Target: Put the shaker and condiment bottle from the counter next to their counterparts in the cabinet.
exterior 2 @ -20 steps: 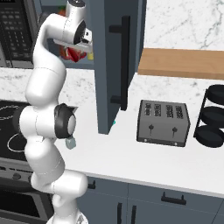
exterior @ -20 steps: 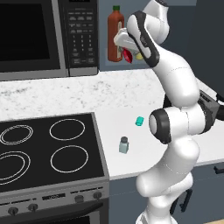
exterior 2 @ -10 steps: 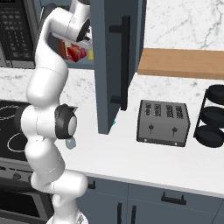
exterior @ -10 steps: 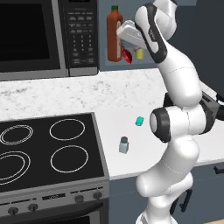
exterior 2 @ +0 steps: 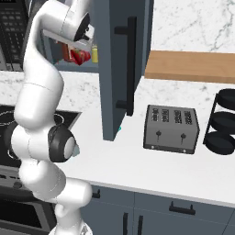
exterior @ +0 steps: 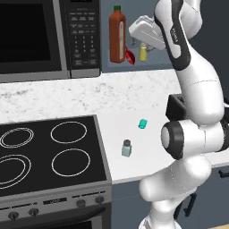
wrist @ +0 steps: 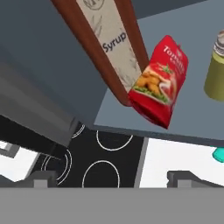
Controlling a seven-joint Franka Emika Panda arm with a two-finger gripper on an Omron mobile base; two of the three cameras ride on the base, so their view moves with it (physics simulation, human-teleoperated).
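The condiment bottle (wrist: 159,85), short and red with an orange-yellow label, stands tilted at the front of the cabinet ledge (wrist: 192,118). It leans against the tall orange-red bottle (wrist: 109,39) marked "Syrup". The yellow shaker (wrist: 215,72) stands on its other side. My gripper (wrist: 113,177) is open and hangs a little back from the condiment bottle, holding nothing. In the left base view the same bottle (exterior: 130,57) sits between the tall bottle (exterior: 117,36) and the yellow shaker (exterior: 143,53). The grey-blue shaker (exterior: 126,148) stands upright on the counter (exterior: 129,96) beside the stove.
A tiny teal cylinder (exterior: 142,124) lies on the counter behind the shaker. The black microwave (exterior: 49,36) is left of the cabinet, and the stove (exterior: 49,156) is below it. The open cabinet door (exterior 2: 119,69) juts out, with a toaster (exterior 2: 172,128) and a black rack (exterior 2: 225,121) to its right.
My hand has drawn back and up from the condiment bottle, its fingers a little wider. The bottle stays on the ledge, leaning on the tall bottle.
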